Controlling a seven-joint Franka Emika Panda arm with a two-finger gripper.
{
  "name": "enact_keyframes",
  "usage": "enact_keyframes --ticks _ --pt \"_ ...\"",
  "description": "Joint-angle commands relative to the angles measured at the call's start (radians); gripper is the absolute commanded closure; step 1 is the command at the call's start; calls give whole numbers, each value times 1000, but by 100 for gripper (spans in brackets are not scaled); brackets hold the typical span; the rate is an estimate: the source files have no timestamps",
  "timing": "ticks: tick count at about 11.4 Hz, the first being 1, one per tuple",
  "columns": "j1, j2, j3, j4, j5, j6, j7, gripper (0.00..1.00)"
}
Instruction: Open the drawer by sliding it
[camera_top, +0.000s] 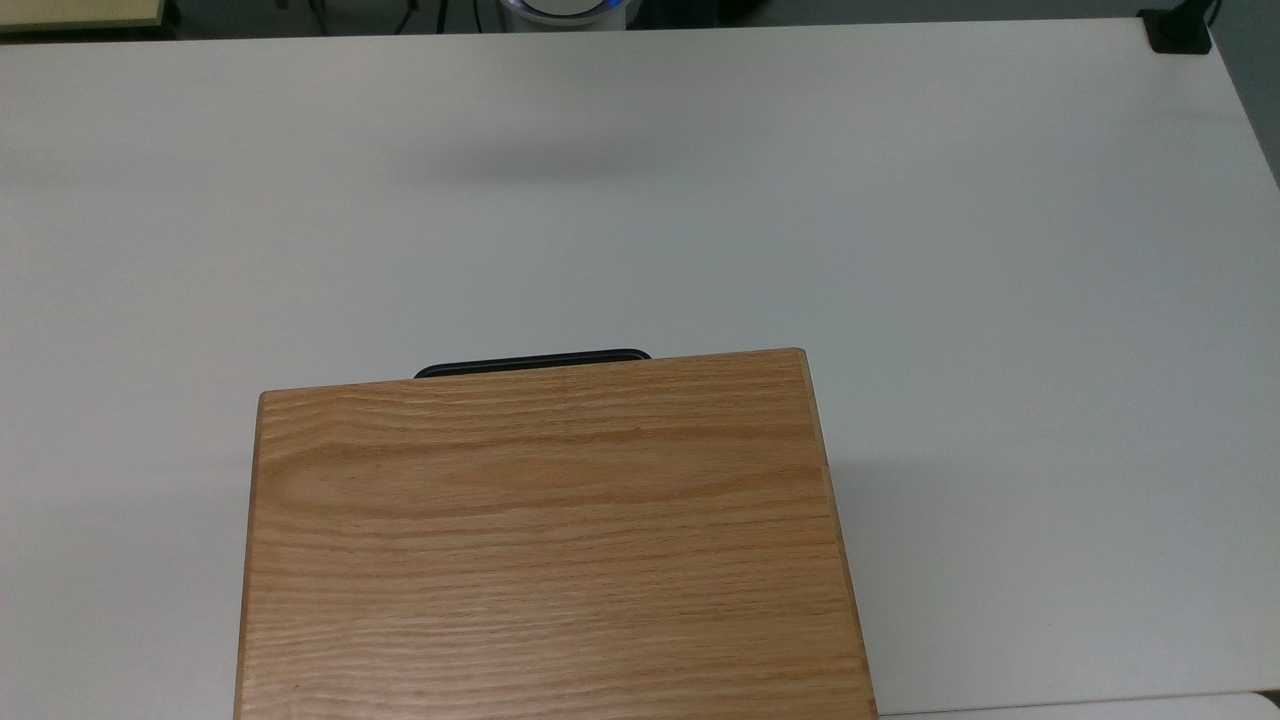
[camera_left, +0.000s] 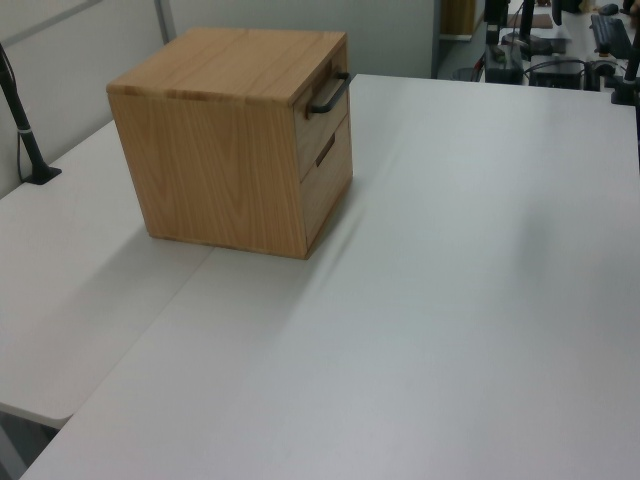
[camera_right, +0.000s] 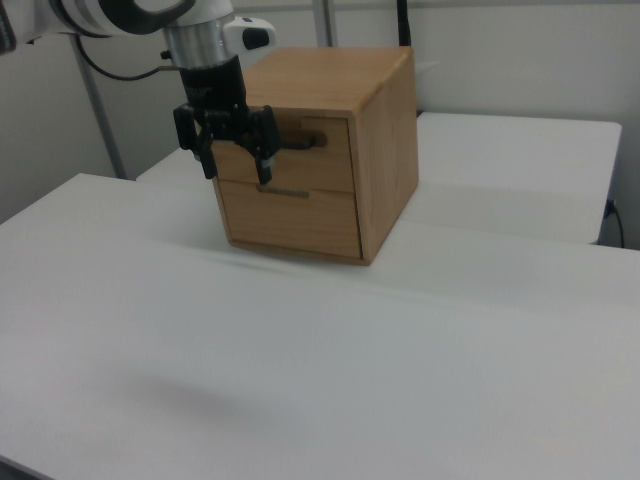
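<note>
At the right view's upper left, the white robot arm's black two-finger gripper (camera_right: 237, 165) hangs fingers-down in front of the light oak wooden cabinet (camera_right: 385, 150), its fingers spread apart with nothing between them. Right of it, the upper drawer (camera_right: 330, 155), a light oak front with a thin black bar handle (camera_right: 305, 139), sits flush and closed. Cabinet and drawer stand on the white table (camera_right: 300, 370). No writing is readable.
</note>
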Motion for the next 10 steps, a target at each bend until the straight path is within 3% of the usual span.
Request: enact_keyframes --ticks 1,10 --pt "26 16 -8 -12 -16 4 2 0" --pt "27 19 -2 -15 -6 4 -50 0"
